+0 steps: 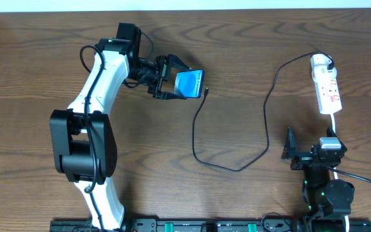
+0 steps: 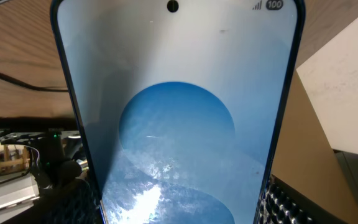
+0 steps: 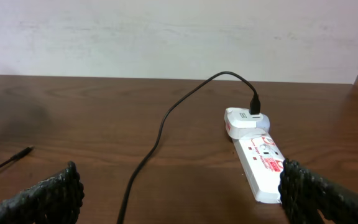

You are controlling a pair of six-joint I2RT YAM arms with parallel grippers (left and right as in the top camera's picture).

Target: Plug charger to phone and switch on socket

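The jaws of the left arm clamp the small flat blue-screened smartphone by its side edges, held at a tilt. Its camera-hole end points back toward the wrist, its other end toward the loose connector tip of the long thin black charger cable just beside it on the brown wooden tabletop. The jaws of the right arm gape empty, well apart from that tip, which lies ahead to their left, while the white elongated power strip lies straight ahead, long axis running away, so this free arm seems better placed for both.

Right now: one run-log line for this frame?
left gripper: shut on phone | right gripper: open, empty | charger: tip loose on table | socket: untouched
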